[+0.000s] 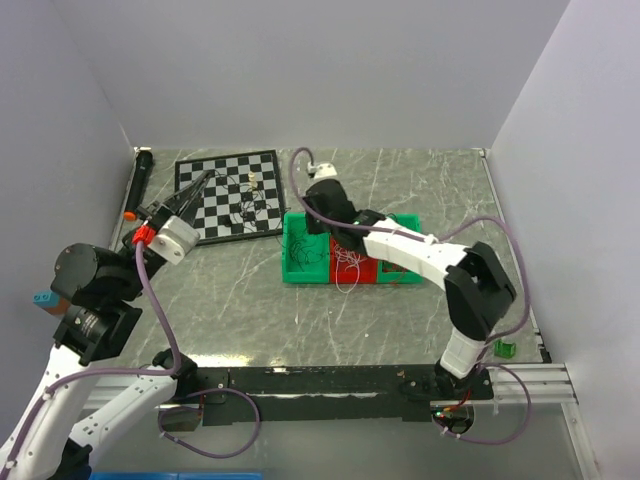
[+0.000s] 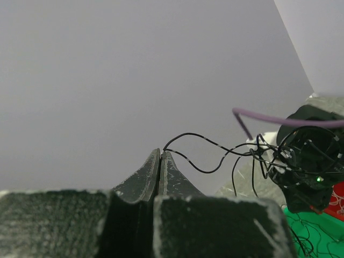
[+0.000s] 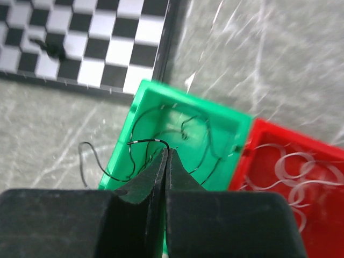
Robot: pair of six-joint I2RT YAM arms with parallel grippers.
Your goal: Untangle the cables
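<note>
The cables are very thin black wires, not a red tangle. Some hang as a loose bunch (image 1: 245, 205) over the checkerboard (image 1: 262, 167). More black wire (image 3: 196, 129) lies in the green bin (image 1: 297, 272). My left gripper (image 1: 208, 176) is raised over the checkerboard and shut on one black strand (image 2: 201, 141). That strand runs toward my right gripper (image 2: 309, 161). My right gripper (image 3: 166, 151) hangs over the green bin (image 3: 223, 115), shut on a black wire end (image 3: 145, 141). It also shows in the top view (image 1: 314, 222). White wires (image 3: 301, 172) lie in the red bin (image 3: 322, 145).
The red bin (image 1: 365, 272) stands against the green bin, mid-table. A black stick with an orange end (image 1: 138, 182) lies along the left wall. A small green piece (image 1: 505, 348) sits at the near right edge. Grey walls close in left, back and right.
</note>
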